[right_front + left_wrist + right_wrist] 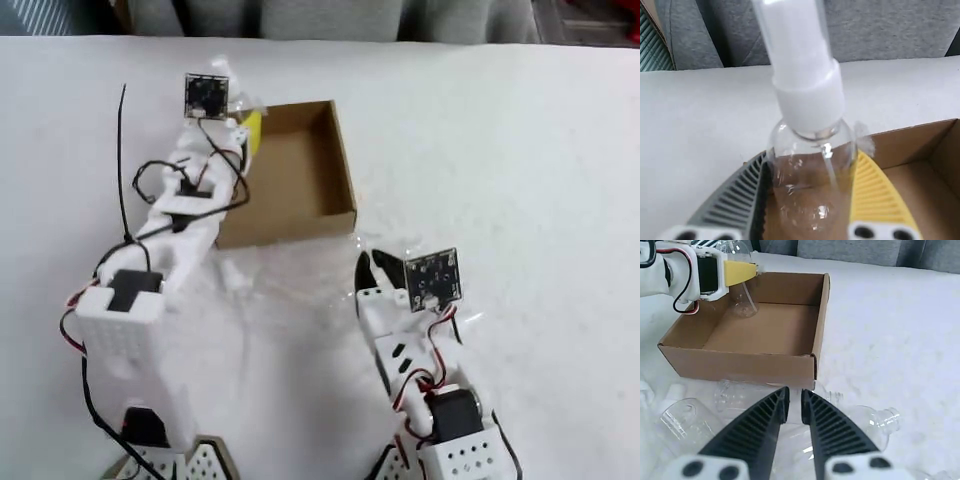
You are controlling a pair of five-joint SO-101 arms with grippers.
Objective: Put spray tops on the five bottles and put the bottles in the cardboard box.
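1. Your left gripper [811, 170] is clamped on a clear bottle [812, 195]. The grey finger presses one side of its body and the yellow finger [872, 195] presses the other.
2. That bottle has its white spray top [805, 80] on, seated on the neck just above the fingers.
3. From the right wrist view, the held bottle [742, 300] hangs at the far corner of the cardboard box [740, 365], on the left arm's side. I can't tell whether its base touches the box floor.
4. From the high view, your left arm stretches across the white table [500, 150] to the box's [285, 228] left edge, with the yellow finger [250, 128] right at the rim.
5. Your right gripper [794, 396] has its black fingers almost together, with a thin gap between them. It holds nothing.
6. It hovers in front of the box's near wall, above several loose clear bottles lying on their sides.
7. One uncapped bottle [875, 422] lies with its open neck pointing away from the gripper. Another [685, 420] lies to the other side, and a third [740, 390] lies just beside the box's front wall.
8. In the high view, your right gripper [365, 270] is near the box's front right corner.
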